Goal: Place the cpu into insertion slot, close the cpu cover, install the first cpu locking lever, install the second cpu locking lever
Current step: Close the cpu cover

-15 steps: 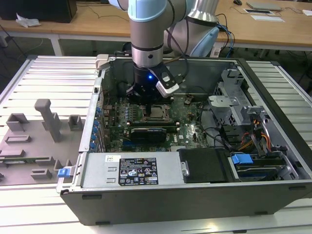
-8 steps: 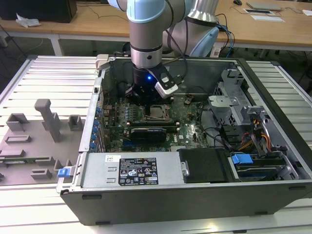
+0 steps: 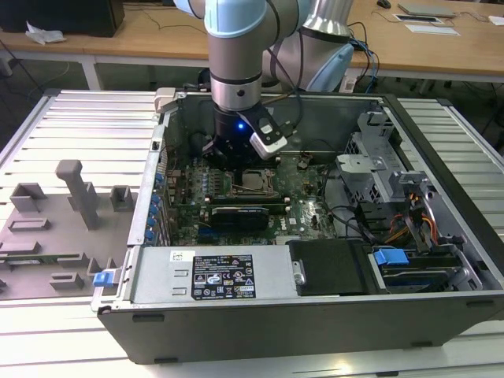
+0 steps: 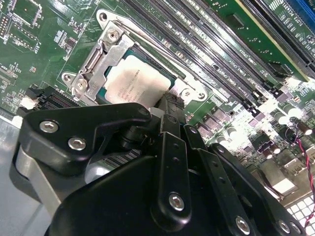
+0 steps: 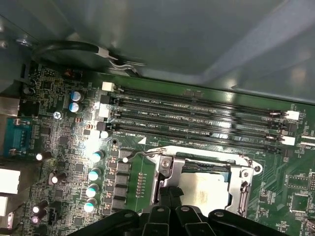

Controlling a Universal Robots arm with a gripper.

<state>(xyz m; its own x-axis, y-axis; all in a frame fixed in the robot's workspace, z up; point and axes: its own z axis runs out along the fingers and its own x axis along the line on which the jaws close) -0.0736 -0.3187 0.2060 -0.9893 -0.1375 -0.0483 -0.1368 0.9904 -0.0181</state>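
Pincer poised at the covered chip socket inside the open computer case.

The small, flat, square silvery-grey cpu (image 4: 135,81) sits in the dark-framed square insertion slot (image 3: 253,182) on the green circuit board (image 5: 74,142). The thin silvery metal cpu cover (image 4: 106,54) lies down over its edges. The black pincer (image 4: 168,101) has its fingers together and grips nothing, its tips just at the socket's near edge. Long black memory slots (image 5: 197,110) run beside the socket. The grey-and-blue arm (image 3: 236,71) reaches down into the grey metal case (image 3: 315,315), which stands on the ribbed worktop (image 3: 79,126).

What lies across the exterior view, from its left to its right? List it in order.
Grey upright block → blue clip → the cpu → black panel → blue latch.
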